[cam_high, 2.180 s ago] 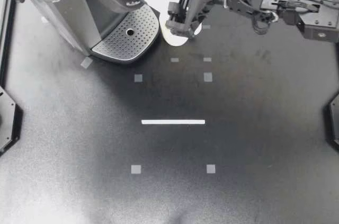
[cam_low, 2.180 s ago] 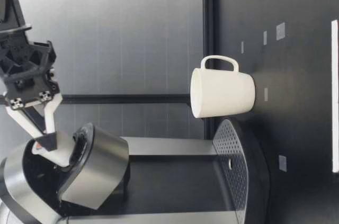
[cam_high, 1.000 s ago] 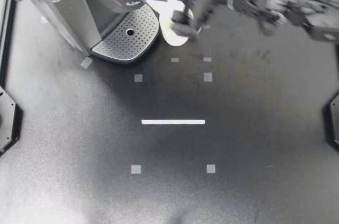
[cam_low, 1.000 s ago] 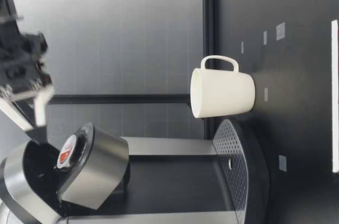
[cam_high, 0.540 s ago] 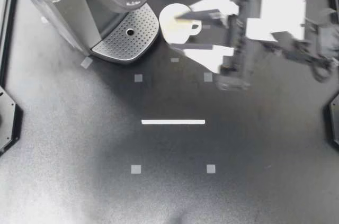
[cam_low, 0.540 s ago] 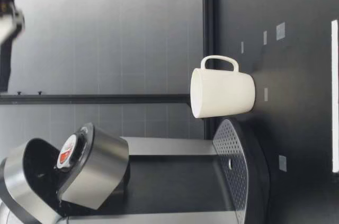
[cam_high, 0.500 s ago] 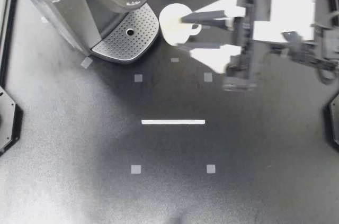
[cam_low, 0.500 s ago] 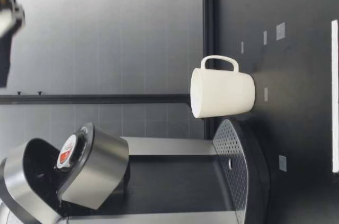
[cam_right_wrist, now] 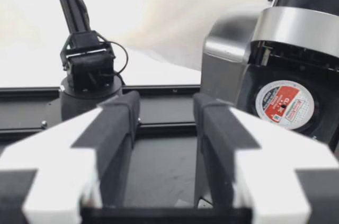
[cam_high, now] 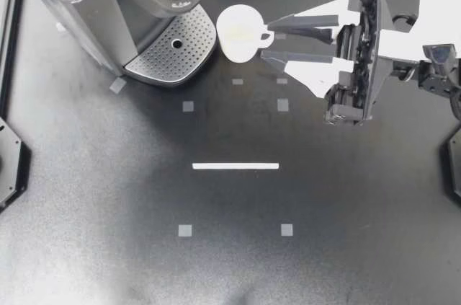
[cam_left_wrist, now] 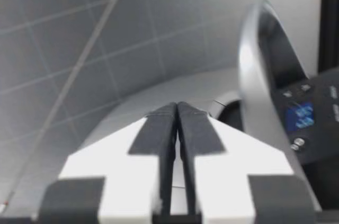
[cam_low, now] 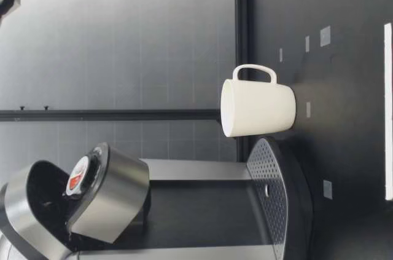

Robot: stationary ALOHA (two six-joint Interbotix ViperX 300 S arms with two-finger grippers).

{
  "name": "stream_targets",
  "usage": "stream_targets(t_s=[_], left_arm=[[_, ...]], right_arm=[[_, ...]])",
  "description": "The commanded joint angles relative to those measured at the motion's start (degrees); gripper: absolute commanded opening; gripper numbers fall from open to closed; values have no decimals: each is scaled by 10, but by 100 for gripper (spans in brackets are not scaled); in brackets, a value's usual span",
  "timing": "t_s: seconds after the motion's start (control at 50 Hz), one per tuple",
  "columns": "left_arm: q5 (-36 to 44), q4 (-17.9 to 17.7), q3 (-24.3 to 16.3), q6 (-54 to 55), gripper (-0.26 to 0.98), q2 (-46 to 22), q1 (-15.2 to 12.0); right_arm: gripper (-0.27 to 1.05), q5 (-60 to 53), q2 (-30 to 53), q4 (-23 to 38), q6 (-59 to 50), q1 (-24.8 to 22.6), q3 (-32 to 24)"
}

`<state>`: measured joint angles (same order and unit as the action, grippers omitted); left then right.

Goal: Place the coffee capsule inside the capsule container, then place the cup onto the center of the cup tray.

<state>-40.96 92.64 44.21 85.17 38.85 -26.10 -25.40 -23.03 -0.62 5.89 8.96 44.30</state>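
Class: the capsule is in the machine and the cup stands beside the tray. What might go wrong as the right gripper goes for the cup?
1. The right gripper, open, is held level, high above the cup; a slightly skewed approach may shove the cup instead of grasping it.
2. The cup tray stands raised off the table close by; dragging could tip the cup.
3. The capsule container sits above the tray; lifting high risks a knock.
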Motion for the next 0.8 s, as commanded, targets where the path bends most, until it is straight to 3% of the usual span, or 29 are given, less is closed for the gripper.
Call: stream_targets(t_s=[0.0,0.64,0.78], left_arm=[[16,-6,-17,2,11,-1,-3],[258,-43,-47,47,11,-12,-2],[296,-63,-57,47,11,-33,12]], right_arm=[[50,-6,-11,-1,-1,-2,-7],[50,-8,-10,0,0,-2,-6],[50,-8,-8,0,0,-2,-5]])
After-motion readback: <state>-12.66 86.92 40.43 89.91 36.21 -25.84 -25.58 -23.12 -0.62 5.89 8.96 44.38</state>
